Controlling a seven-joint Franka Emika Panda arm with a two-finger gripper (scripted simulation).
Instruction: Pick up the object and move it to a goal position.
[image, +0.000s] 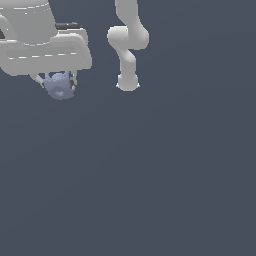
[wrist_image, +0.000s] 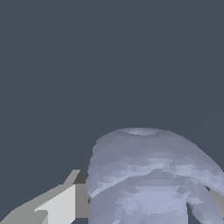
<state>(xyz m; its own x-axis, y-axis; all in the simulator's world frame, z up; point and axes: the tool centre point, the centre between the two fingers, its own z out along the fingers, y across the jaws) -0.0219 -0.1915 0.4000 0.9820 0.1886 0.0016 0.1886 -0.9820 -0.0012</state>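
Observation:
The object (image: 59, 87) is a small pale lavender-blue lumpy item with short prongs. It hangs under my white gripper (image: 56, 81) at the upper left of the exterior view, lifted above the dark floor. The short fingers stand on either side of it and are shut on it. In the wrist view the object (wrist_image: 148, 175) fills the near part of the picture, with one grey-white finger (wrist_image: 57, 203) pressed against its side. The other finger is mostly hidden behind the object. No goal marker shows.
The arm's white links and base (image: 128, 82) stand at the upper middle of the exterior view. A plain dark grey-blue floor (image: 150, 175) spreads across the rest of the picture.

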